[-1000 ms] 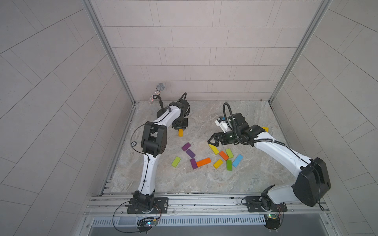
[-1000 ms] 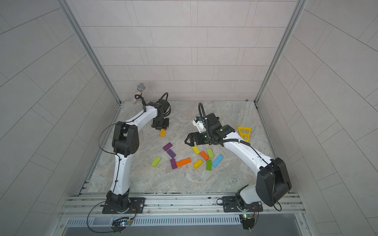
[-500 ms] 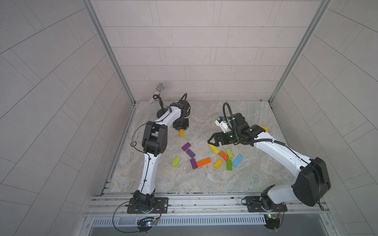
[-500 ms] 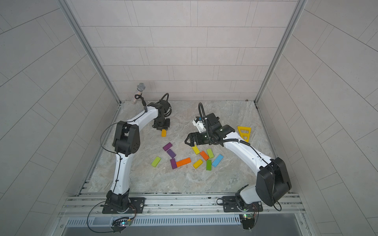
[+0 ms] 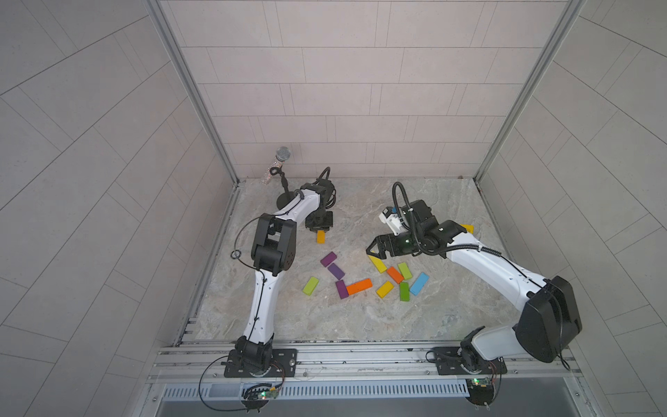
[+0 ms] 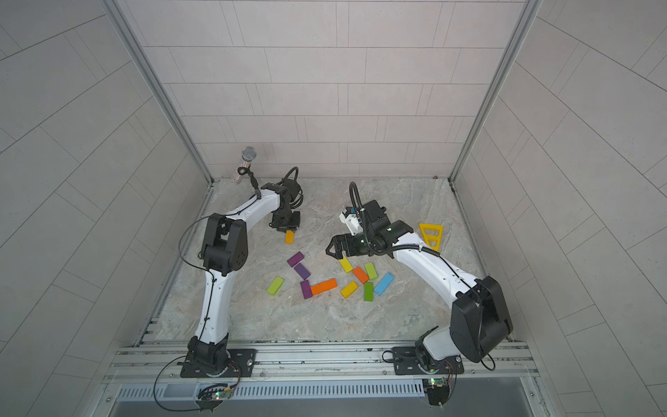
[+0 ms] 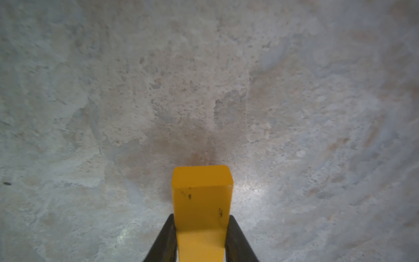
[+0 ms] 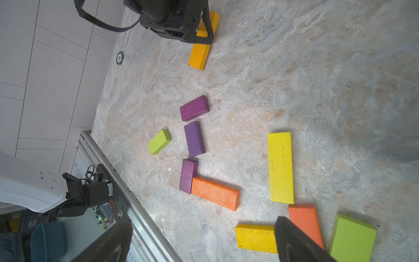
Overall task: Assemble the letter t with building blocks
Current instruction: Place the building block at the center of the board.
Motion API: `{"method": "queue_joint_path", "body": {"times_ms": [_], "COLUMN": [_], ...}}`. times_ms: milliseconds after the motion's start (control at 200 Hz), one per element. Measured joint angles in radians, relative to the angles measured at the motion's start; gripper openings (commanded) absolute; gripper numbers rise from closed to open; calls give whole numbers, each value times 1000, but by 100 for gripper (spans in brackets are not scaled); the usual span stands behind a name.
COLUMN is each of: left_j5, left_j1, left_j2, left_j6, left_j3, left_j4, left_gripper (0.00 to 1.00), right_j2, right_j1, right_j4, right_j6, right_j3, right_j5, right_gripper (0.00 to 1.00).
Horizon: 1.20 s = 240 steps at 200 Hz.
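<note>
Barely any motion since a second ago: left arm (image 5: 269, 249) and its amber block (image 5: 321, 236) shift a trace, loose blocks unchanged.
Left end effector (image 5: 319, 228) is clamped on one end of the amber block, back-left on the desk (image 5: 361, 325), low over the surface; contact cannot be told. Right end effector (image 5: 375, 251) hangs with jaws spread wide well above the desk. The other blocks lie flat mid-desk, one purple block (image 5: 341, 289) butting against the long orange block (image 5: 359, 286).
</note>
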Motion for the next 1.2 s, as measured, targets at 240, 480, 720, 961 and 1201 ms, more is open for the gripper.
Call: {"method": "queue_joint_path", "body": {"times_ms": [240,480,720,961,1201], "left_j5": [7,13,13,13,13], "left_j1": [0,1,3,5,5], "left_j2": [2,2,2,2,2], "left_j6": [0,1,1,6,9], "left_j3": [-13,-21,-21,-22,-30], "left_j4": [8,18,18,19,20], "left_gripper": [6,19,30,38,47], "right_j2": [2,2,3,5,11], "right_j1": [0,0,0,0,0], "right_j4": [0,0,0,0,0], "right_j6": [0,0,0,0,0], "right_j3": [0,0,0,0,0], "right_j5": [0,-1,-4,-7,-13], "right_gripper": [100,100,100,100,100]}}
